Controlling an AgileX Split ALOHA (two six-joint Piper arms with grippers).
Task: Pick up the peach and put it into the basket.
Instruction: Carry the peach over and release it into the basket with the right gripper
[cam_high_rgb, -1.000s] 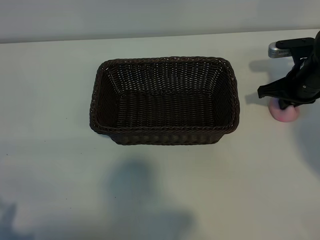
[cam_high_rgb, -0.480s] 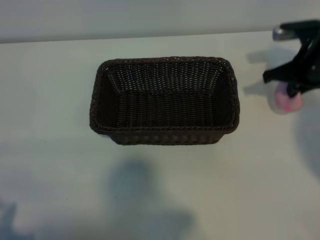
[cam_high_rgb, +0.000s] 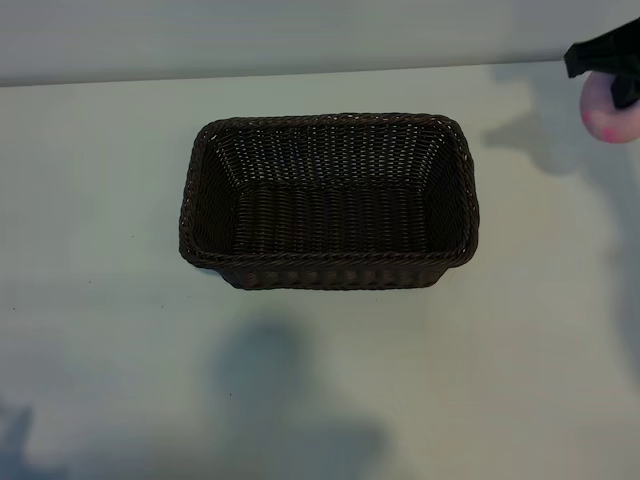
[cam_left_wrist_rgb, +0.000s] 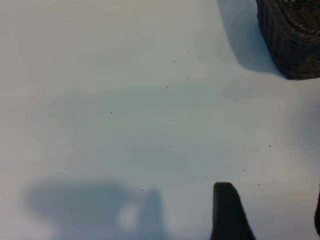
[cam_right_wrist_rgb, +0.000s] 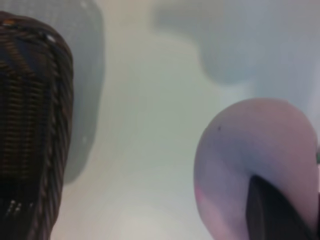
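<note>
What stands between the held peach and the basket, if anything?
Nothing visible. The right gripper holds the peach above bare table to the right of the basket, whose inside is empty and open on top.

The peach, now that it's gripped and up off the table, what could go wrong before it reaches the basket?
The right gripper holds the peach near its top, so the round fruit might slip from the jaws. It hangs well to the side of the basket, so an early release would land it on the table.
</note>
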